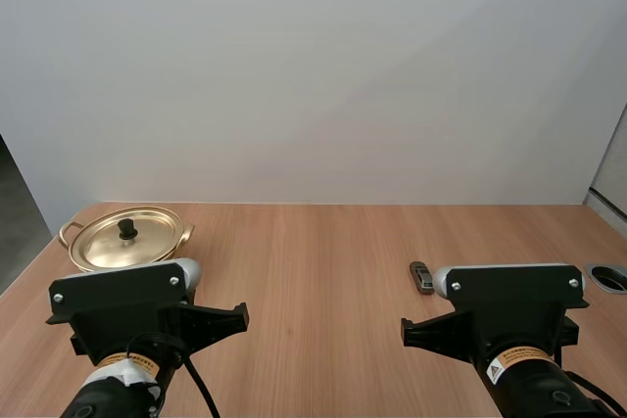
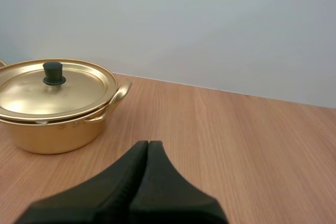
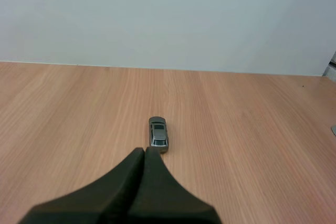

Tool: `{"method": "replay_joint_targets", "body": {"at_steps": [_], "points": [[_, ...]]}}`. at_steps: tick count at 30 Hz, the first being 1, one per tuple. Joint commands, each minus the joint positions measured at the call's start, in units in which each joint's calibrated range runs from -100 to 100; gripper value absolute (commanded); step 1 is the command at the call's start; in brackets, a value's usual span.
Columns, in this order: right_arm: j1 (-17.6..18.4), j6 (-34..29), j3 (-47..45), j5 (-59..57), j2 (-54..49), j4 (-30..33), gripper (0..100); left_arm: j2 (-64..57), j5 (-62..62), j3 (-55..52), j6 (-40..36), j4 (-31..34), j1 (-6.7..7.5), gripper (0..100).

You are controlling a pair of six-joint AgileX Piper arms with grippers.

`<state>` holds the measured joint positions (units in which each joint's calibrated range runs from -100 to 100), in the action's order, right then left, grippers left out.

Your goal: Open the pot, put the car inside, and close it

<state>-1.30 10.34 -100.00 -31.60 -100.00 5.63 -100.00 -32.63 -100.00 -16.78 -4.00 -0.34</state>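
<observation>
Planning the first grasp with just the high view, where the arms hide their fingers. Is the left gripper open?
Observer: No, the left gripper is shut on nothing, short of the pot.
Operator: And the right?
Observer: The right gripper is shut too, its tip well above and short of the car.
Operator: Is the lid seated?
Observer: Yes, the lid lies level on the pot's rim.
</observation>
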Motion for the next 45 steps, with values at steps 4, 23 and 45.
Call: {"method": "replay_joint_targets", "body": {"at_steps": [4,23,45], "points": [[0.04,0.03,0.00,-0.06,0.00,0.02,0,0.00,-0.05,0.00,0.05,0.05,0.04,0],[0.04,0.03,0.00,-0.06,0.00,0.02,0,0.00,-0.05,0.00,0.05,0.05,0.04,0],[0.04,0.04,5.38,9.75,0.00,18.71,0,0.00,25.46,11.20,10.69,19.04,-0.05,0]]}}
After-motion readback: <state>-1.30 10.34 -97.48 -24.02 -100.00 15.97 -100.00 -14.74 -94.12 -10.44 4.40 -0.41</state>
